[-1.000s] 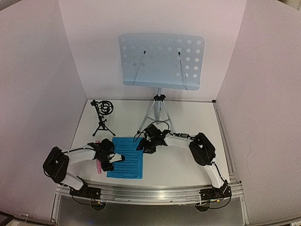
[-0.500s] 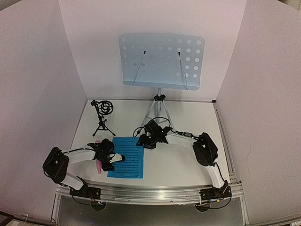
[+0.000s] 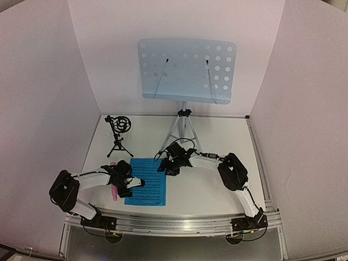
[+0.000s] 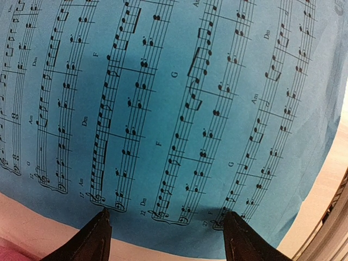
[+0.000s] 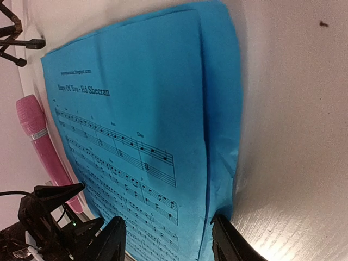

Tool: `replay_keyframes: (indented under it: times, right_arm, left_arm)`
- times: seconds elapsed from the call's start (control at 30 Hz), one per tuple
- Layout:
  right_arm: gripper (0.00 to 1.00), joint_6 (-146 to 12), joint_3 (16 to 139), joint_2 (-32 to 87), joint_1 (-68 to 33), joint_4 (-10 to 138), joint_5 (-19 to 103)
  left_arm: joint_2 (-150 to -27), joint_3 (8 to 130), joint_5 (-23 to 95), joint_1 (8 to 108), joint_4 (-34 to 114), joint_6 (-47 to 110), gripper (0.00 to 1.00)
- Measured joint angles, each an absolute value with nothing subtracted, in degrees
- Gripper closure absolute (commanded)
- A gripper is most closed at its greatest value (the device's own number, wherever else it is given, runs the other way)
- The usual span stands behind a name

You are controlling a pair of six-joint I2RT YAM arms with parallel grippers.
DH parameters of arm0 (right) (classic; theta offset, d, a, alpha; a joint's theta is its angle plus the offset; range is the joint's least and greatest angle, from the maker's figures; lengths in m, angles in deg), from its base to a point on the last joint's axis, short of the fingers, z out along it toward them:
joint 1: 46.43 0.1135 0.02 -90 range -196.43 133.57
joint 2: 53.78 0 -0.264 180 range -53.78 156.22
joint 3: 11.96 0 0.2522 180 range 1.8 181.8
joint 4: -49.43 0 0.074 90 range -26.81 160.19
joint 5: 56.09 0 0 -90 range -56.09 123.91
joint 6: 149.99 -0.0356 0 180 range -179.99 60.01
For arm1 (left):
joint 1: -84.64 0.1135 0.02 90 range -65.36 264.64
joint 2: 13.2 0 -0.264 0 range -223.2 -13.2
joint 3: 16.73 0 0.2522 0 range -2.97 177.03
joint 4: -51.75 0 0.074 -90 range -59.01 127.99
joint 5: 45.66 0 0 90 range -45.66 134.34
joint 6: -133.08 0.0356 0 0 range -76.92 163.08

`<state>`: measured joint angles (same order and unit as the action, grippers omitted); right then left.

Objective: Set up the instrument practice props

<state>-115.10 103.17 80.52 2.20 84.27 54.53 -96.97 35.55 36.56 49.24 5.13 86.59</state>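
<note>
On the tabletop (image 3: pixel 217 136) the stand (image 3: pixel 186 68) rises from its tripod at the middle of the far edge, its desk tilted back and bare. The sheet (image 3: pixel 145 182) lies flat by the near edge, left of the middle, with its long axis running from near edge to far edge, so its top points roughly toward the stand. Both hands are at it. The left hand (image 4: pixel 163 228) sits low over the sheet's left margin with its fingers spread, the tips just at the paper's edge and gripping nothing. The right hand (image 5: pixel 168 234) is at the far right corner, fingers also apart, one either side of that edge and not closed on it. I'd judge the right arm the nearer to the stand, so the lift likely starts there. The mic (image 5: pixel 41 141) lies just beside the sheet's left edge, parallel to it. The small tripod (image 3: pixel 119 133) stands toward the far left corner, well apart.
</note>
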Motion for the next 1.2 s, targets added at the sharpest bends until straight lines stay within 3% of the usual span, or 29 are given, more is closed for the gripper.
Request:
replay_keyframes:
  times: [0.53,0.77,1.2]
  right_arm:
    - [0.48,-116.55,103.01,81.26,1.80,81.14,57.93]
    - [0.54,-116.61,103.01,81.26,1.71,79.60,58.41]
    - [0.94,-117.65,102.89,81.26,1.66,77.74,59.17]
  left_arm:
    - [-96.97,35.55,36.53,49.24,5.24,86.61,0.29]
    - [-96.97,35.55,36.53,49.24,5.28,86.61,0.29]
    - [-96.95,35.55,36.53,49.24,5.31,86.72,0.29]
